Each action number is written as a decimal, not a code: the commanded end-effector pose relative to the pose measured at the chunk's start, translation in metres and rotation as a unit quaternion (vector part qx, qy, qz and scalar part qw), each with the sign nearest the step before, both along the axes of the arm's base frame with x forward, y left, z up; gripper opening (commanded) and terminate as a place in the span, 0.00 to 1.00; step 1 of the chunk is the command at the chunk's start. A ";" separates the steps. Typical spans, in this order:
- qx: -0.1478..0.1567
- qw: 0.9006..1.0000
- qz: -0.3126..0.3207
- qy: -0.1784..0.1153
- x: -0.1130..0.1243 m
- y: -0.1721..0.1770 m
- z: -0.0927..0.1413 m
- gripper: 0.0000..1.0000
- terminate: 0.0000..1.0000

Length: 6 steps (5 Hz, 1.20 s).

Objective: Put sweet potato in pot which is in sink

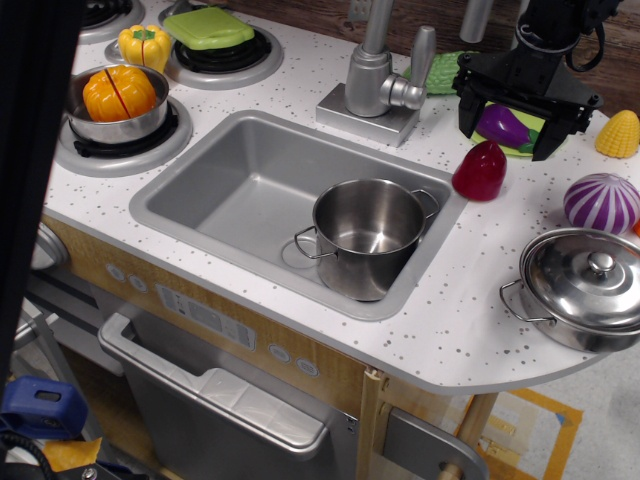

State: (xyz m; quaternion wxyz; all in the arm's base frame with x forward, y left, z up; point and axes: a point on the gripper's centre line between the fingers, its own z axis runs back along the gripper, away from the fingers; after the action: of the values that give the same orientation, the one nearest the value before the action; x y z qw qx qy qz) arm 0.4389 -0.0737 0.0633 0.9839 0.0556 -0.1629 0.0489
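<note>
pot (368, 235) empty, near me | my fingers (548, 140) apart over eggplant (505, 125) | I risk grabbing it, not sweet potato (481, 170)

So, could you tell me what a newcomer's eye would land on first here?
Probably the shiny pot standing empty at the right end of the sink. Next, the crimson sweet potato on the counter just beyond the sink's right corner, with the open black gripper hanging above a purple eggplant behind it.
</note>
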 end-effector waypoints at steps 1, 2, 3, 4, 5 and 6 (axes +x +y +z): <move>0.000 1.000 0.000 0.000 0.000 0.000 0.000 1.00 0.00; 0.002 1.000 -0.025 0.014 0.007 0.008 0.007 1.00 0.00; 0.002 0.999 -0.034 0.017 0.008 0.011 0.009 1.00 0.00; -0.002 0.999 -0.037 0.014 0.010 0.011 0.007 1.00 0.00; -0.004 0.999 -0.039 0.011 0.010 0.012 0.005 1.00 0.00; -0.022 0.999 -0.039 0.000 0.010 0.013 -0.003 1.00 0.00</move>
State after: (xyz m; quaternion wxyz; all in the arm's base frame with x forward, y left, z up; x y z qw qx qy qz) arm 0.4422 -0.0634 0.0337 0.9891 0.0238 -0.1448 0.0111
